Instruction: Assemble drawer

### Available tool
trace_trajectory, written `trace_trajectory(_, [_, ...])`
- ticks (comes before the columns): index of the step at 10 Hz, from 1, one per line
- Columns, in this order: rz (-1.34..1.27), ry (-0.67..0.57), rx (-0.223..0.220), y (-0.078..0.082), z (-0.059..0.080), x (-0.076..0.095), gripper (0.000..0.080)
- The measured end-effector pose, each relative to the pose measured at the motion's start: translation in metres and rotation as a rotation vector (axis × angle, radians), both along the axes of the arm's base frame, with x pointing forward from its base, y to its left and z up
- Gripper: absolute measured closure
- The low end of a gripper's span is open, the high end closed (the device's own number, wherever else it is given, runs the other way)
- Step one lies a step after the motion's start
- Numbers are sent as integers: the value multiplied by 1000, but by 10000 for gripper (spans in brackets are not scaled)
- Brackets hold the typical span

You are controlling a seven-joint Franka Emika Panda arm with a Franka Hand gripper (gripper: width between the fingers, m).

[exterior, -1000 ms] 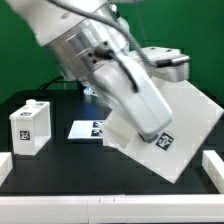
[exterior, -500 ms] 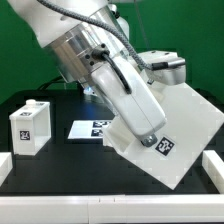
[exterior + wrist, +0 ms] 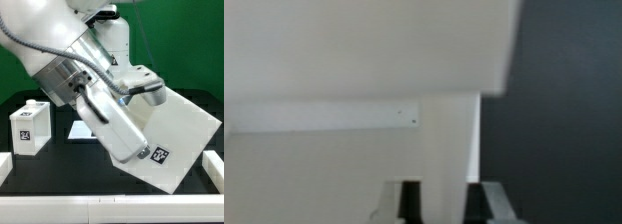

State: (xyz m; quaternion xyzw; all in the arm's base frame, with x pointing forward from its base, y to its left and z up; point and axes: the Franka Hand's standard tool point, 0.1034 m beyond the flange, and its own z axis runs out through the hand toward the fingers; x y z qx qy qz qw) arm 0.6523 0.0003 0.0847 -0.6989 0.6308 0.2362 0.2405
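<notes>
My gripper (image 3: 139, 147) is shut on a thin wall of the large white casing (image 3: 185, 130), which hangs tilted over the table on the exterior view's right, with a tag near its lower corner. In the wrist view the two dark fingers (image 3: 409, 205) stand either side of that white wall (image 3: 450, 150), with my gripper (image 3: 448, 205) closed on it. The shallow drawer tray (image 3: 30, 125), with a tag, stands on end on the exterior view's left. The arm hides much of the middle.
The marker board (image 3: 80, 129) lies flat on the black table behind the arm. White rails (image 3: 213, 165) edge the table at the front and sides. A green backdrop stands behind.
The arm has swung toward the exterior view's left and lower. The held casing has shifted with it, its tagged corner now sitting lower.
</notes>
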Motion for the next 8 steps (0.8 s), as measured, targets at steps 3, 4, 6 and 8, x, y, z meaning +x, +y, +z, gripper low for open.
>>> trace_trajectory(3, [3,70,105,-20,-14,-19,767])
trace_trajectory(4, [0,72,103,-21,-16,-19,767])
trace_trajectory(6, [-9,71,93,-21,-20,-19,767])
trace_trajectory(8, [-50,65,46,-17,-33,-18,767])
